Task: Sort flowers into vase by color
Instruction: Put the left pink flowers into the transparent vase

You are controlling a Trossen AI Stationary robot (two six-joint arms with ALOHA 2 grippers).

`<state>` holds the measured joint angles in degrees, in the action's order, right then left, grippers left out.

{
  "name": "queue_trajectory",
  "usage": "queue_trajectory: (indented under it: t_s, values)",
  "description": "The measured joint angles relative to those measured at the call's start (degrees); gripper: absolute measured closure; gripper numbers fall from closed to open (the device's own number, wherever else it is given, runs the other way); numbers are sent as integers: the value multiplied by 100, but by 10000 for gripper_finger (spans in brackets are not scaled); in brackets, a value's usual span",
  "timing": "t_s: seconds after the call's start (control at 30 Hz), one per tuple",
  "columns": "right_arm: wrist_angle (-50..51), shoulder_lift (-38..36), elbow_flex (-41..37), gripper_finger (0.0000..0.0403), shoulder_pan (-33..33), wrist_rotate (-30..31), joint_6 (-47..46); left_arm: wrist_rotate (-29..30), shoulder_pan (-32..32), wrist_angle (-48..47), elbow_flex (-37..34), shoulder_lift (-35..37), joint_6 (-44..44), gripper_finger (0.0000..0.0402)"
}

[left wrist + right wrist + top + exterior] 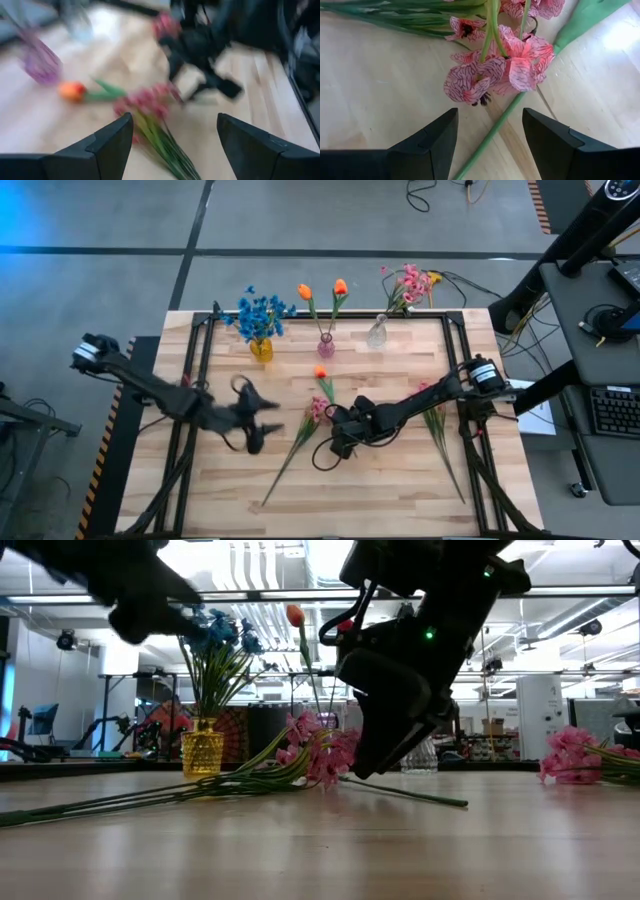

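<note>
A pink spray (pixel 312 416) lies flat on the table, its green stems (pixel 283 465) running toward the near left. An orange tulip (pixel 321 372) lies just beyond it. My right gripper (pixel 490 115) is open and points steeply down right over the pink blooms (pixel 495 65); a green stem (pixel 492 132) runs on the wood between its fingers. My left gripper (pixel 270 420) is open, left of the spray, and faces the blooms (pixel 150 102). Blue flowers stand in a yellow vase (pixel 261 348), two orange tulips in a pink vase (pixel 326 345). A clear vase (pixel 377 333) stands beside them.
A second pink spray (pixel 436 423) lies near the table's right edge. More pink flowers (pixel 408 284) stand at the far edge in the clear vase. The three vases line the far side. Bare wood lies along the near edge (pixel 380 500).
</note>
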<state>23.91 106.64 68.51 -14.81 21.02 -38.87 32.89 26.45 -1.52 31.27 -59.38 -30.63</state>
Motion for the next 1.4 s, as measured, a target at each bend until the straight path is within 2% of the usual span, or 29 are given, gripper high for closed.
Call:
queue_trajectory:
  t_s: [0.3,0.5,0.63,0.87,1.13,1.23,1.4]
  values:
    - [969,-218,151,188,-32,2,147,-246,455,78,703,-2157,-1221,139]
    - [1401,-561,151,188,-102,0,270,-324,517,-696,1429,-3449,-1748,139]
    - [1740,-897,149,188,-177,3,311,-225,517,-1248,1850,-4037,-2289,139]
    - [1873,-1431,142,188,-346,10,295,-48,528,-1583,2308,-4588,-2432,122]
    - [1875,-1621,126,188,-604,307,251,246,525,-1658,2305,-4712,-2594,121]
    - [1871,-1600,124,188,-648,306,251,253,523,-1658,2274,-4712,-2665,147]
    - [1884,-1588,120,188,-671,308,249,207,523,-1666,2229,-4712,-2905,229]
